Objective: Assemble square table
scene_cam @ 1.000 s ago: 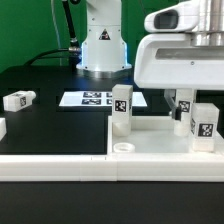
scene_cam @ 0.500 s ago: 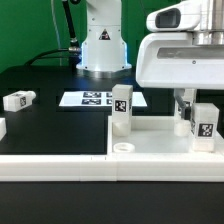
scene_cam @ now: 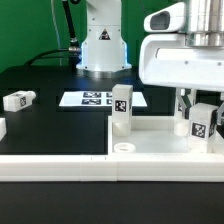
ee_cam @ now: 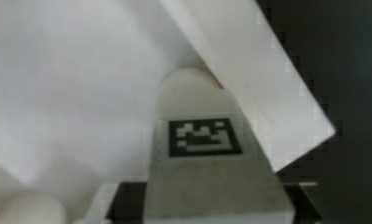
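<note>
The square table's white top (scene_cam: 150, 140) lies on the black table, its raised rim toward the camera. One white tagged leg (scene_cam: 122, 107) stands upright at its far corner on the exterior view's left. A second leg (scene_cam: 205, 124) stands near the exterior view's right edge, and my gripper (scene_cam: 200, 110) comes down over it. In the wrist view the dark fingers (ee_cam: 133, 200) press both sides of this leg (ee_cam: 204, 120), so the gripper (ee_cam: 215, 205) is shut on it. The white top (ee_cam: 76, 90) lies under it.
Two loose legs (scene_cam: 18, 99) (scene_cam: 2, 128) lie on the black table at the exterior view's left. The marker board (scene_cam: 95, 98) lies behind the top, before the arm's base (scene_cam: 103, 50). A long white bar (scene_cam: 55, 165) edges the front.
The jaws have closed from wide open onto the leg at the exterior view's right. That leg has shifted slightly. The arm has stayed over it.
</note>
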Available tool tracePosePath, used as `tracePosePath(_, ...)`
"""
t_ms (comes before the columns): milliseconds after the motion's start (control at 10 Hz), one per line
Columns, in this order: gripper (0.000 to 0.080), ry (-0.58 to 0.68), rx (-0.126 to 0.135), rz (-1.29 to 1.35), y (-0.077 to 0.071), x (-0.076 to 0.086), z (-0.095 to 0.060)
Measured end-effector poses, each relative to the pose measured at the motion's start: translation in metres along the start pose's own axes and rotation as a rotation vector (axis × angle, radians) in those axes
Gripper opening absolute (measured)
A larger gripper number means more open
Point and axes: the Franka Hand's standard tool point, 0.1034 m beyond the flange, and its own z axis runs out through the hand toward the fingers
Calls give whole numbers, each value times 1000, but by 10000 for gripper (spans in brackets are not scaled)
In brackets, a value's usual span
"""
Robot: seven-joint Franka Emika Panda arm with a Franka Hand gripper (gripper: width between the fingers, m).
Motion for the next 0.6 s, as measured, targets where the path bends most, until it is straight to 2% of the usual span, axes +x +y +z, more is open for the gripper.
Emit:
tracePosePath(200, 290, -87, 15, 393, 2, -2, 0)
tracePosePath(400, 290, -147, 37, 654, 2, -1, 1)
tracePosePath(600, 290, -155, 30, 765, 2, -2, 1)
